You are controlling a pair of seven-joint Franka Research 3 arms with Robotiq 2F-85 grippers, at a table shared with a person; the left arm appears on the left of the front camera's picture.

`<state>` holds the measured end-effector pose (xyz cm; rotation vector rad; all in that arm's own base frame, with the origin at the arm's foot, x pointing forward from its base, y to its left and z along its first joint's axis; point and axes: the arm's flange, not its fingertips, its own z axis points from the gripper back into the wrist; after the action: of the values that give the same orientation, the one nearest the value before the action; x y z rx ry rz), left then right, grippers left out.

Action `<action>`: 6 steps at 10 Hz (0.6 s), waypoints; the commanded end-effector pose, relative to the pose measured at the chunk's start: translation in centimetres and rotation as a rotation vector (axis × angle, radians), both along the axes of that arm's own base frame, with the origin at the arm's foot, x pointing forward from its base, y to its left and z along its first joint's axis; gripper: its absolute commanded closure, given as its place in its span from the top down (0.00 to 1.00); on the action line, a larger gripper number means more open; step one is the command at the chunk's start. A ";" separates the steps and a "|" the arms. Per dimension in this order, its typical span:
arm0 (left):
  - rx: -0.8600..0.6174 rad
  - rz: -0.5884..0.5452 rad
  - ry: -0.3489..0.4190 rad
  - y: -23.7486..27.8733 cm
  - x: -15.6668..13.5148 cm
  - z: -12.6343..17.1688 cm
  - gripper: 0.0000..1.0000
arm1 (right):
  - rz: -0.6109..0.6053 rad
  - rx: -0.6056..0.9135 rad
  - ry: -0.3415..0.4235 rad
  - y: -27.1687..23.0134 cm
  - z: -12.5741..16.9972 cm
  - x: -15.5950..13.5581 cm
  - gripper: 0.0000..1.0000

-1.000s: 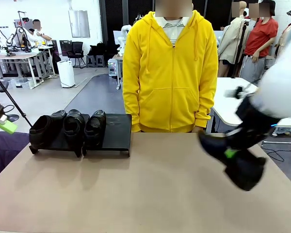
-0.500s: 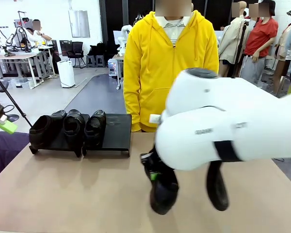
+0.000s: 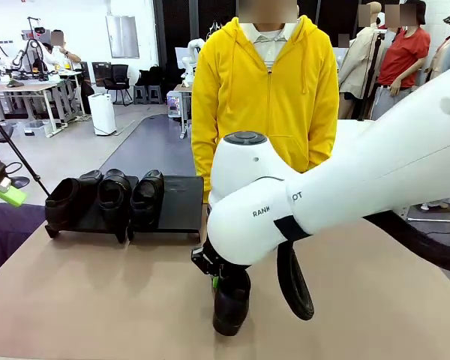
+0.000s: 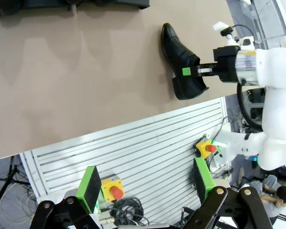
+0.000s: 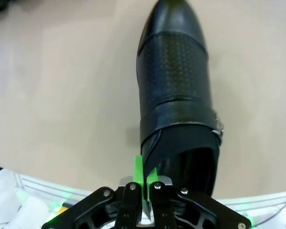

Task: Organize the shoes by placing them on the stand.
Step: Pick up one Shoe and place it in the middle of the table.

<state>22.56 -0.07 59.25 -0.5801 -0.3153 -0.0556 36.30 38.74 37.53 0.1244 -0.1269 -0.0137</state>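
left tool (image 4: 145, 183) spread wide, right tool (image 5: 144, 177) clamped

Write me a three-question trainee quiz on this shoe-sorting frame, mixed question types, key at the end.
1. True or false: the right gripper is shut on the fourth shoe's collar.
2. How many shoes sit on the stand?
3. The left gripper is: A) open and holding nothing, B) shut on a shoe, C) resting on the stand.

Key: 1 true; 2 three; 3 A.
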 end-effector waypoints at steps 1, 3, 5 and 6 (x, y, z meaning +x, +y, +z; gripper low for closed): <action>0.008 -0.010 -0.003 0.2 -0.1 0.0 1.00 | -0.012 -0.039 -0.024 1.7 -0.2 0.4 0.00; 0.008 -0.010 -0.003 0.2 -0.1 0.0 1.00 | 0.102 -0.033 -0.013 0.9 -0.6 -0.2 0.00; 0.008 -0.010 -0.003 0.2 -0.1 0.0 1.00 | 0.023 -0.025 -0.001 0.5 -1.0 -0.1 0.00; 0.008 -0.010 -0.003 0.2 -0.1 0.0 1.00 | 0.023 -0.025 -0.001 0.5 -1.0 -0.1 0.00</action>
<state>22.57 -0.07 59.25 -0.5801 -0.3152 -0.0557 36.14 39.29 36.35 0.0996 -0.1236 0.0301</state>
